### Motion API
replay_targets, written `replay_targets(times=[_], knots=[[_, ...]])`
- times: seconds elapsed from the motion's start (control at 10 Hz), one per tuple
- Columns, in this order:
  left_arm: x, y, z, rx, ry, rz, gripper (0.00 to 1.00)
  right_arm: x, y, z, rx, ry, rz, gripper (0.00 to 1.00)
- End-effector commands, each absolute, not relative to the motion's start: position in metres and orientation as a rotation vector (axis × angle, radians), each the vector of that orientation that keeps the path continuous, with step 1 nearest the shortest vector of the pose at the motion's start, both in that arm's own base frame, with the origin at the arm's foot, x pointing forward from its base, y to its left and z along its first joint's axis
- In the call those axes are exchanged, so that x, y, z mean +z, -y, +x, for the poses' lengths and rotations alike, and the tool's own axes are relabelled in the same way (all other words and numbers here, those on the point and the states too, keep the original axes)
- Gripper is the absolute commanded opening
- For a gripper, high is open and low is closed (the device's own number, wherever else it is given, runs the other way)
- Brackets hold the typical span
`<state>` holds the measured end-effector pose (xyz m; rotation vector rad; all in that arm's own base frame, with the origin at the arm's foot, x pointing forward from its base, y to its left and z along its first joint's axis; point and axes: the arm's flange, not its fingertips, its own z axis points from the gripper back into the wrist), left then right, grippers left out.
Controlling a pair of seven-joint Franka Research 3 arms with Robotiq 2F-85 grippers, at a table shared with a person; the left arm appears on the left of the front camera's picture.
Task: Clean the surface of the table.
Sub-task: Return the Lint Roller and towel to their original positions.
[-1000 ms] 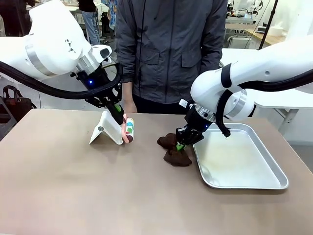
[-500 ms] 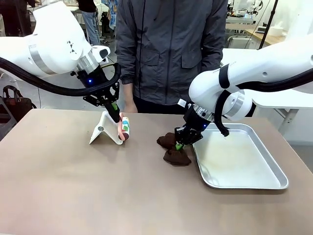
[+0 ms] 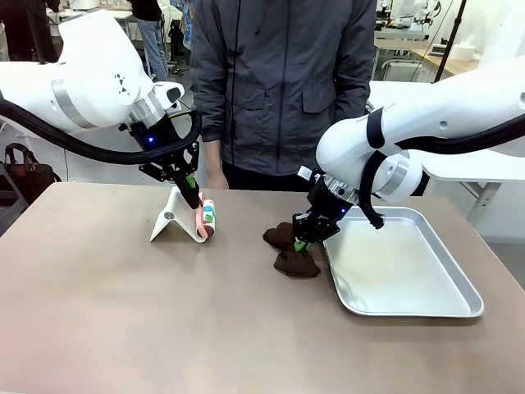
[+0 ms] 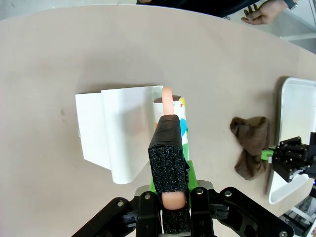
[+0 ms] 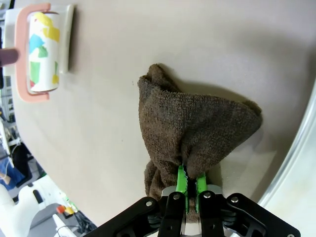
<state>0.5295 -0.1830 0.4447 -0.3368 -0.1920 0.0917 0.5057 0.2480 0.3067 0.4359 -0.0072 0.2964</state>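
Desk [image 3: 123, 312] runs wide, its long axis left to right, beneath both arms. Left gripper [image 3: 193, 199] has its fingers clamped on the pink lint roller [image 3: 206, 220] beside a white stand [image 3: 175, 215]. Right gripper [image 3: 303, 243] pinches a brown cloth [image 3: 294, 261] just left of the metal tray [image 3: 459, 283].

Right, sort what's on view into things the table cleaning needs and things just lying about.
Part of the job:
- table
- brown cloth, pinched in the right pincer
- lint roller, its pink handle gripped in the left pincer

Just lying about, as far as I can judge:
- white stand, beside the roller
- silver tray, by the cloth
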Motion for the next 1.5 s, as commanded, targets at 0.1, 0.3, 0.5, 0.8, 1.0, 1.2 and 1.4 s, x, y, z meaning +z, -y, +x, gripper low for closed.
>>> replay_targets(times=[0.1,0.3,0.5,0.8,1.0,1.2,1.4], knots=[[0.448,0.177,0.541,0.091,0.211,-0.322,0.22,0.305,-0.254,0.512,0.280,-0.016,0.440,0.07],[0.442,0.174,0.548,0.097,0.193,-0.322,0.22,0.303,-0.254,0.512,0.279,-0.020,0.445,0.07],[0.434,0.171,0.553,0.107,0.167,-0.319,0.22,0.303,-0.254,0.511,0.278,-0.021,0.445,0.07],[0.428,0.164,0.558,0.119,0.146,-0.316,0.22,0.302,-0.256,0.512,0.277,-0.028,0.445,0.07],[0.429,0.167,0.558,0.124,0.146,-0.309,0.22,0.302,-0.256,0.514,0.277,-0.032,0.445,0.07],[0.429,0.166,0.560,0.133,0.147,-0.295,0.52,0.301,-0.256,0.514,0.280,-0.036,0.449,0.07],[0.431,0.165,0.559,0.140,0.152,-0.290,1.00,0.300,-0.254,0.515,0.283,-0.046,0.462,0.65]])
